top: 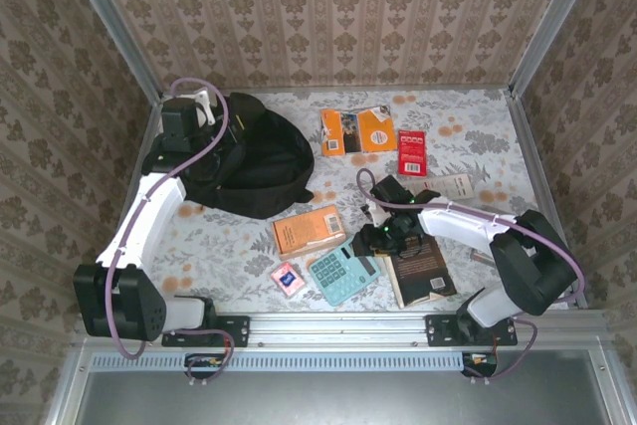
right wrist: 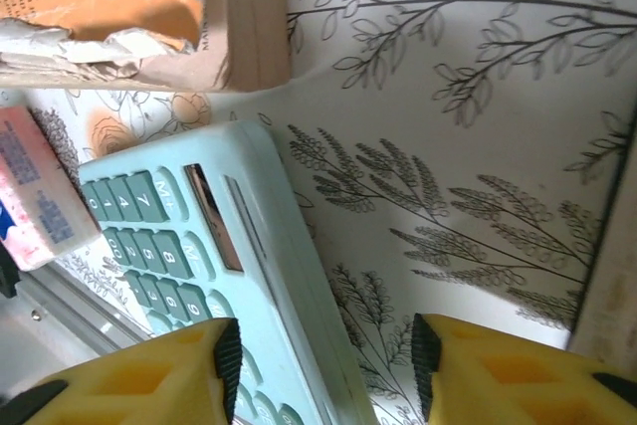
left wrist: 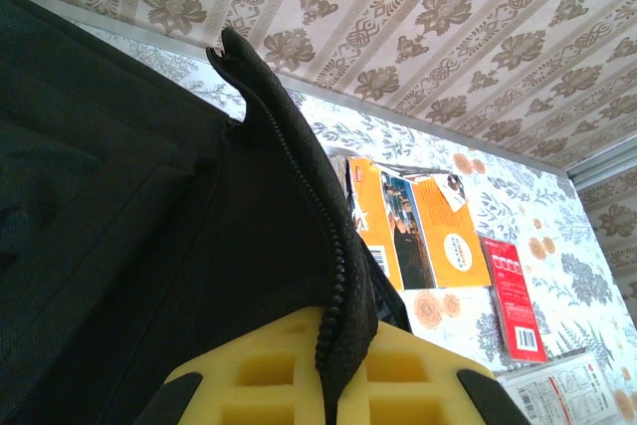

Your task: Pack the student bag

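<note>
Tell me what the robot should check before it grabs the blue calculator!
1. Left gripper clamped on the student bag at its zipper edge: ok.
2. Student bag opening wide enough: cannot tell.
3. Right gripper open, with the calculator edge between its fingers: ok.
4. Calculator firmly gripped: not ok, the fingers stand apart.
5. Pink eraser clear of the fingers: ok.
6. Flat path to the student bag free: not ok, the orange book lies between, so lifting over it seems wise.
</note>
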Action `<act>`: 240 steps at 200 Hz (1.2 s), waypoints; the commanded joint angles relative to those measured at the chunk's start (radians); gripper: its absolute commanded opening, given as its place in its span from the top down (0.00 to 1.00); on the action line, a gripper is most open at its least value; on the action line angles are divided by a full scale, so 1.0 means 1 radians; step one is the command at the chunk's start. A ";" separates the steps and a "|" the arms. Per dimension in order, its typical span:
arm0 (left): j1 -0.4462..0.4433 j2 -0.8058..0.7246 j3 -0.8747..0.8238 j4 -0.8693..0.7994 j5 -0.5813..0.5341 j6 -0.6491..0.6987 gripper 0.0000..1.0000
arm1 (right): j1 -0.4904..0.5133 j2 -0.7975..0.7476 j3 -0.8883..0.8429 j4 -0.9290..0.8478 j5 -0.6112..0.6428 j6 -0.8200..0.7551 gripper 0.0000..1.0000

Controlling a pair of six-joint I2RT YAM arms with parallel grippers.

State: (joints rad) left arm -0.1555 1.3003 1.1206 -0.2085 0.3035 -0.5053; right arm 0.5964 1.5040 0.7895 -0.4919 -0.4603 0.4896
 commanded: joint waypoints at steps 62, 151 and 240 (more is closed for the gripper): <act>0.004 -0.042 0.001 0.049 0.030 -0.001 1.00 | 0.002 0.020 -0.066 0.076 -0.050 -0.015 0.62; 0.004 -0.039 0.030 0.016 0.029 -0.007 1.00 | 0.002 -0.098 -0.070 0.011 0.029 0.006 0.83; 0.003 -0.037 0.061 -0.016 0.084 -0.069 1.00 | -0.099 -0.407 0.118 -0.124 0.200 0.187 1.00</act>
State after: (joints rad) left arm -0.1555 1.3003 1.1313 -0.2466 0.3244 -0.5251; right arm 0.5179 1.1526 0.8021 -0.6132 -0.3096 0.5781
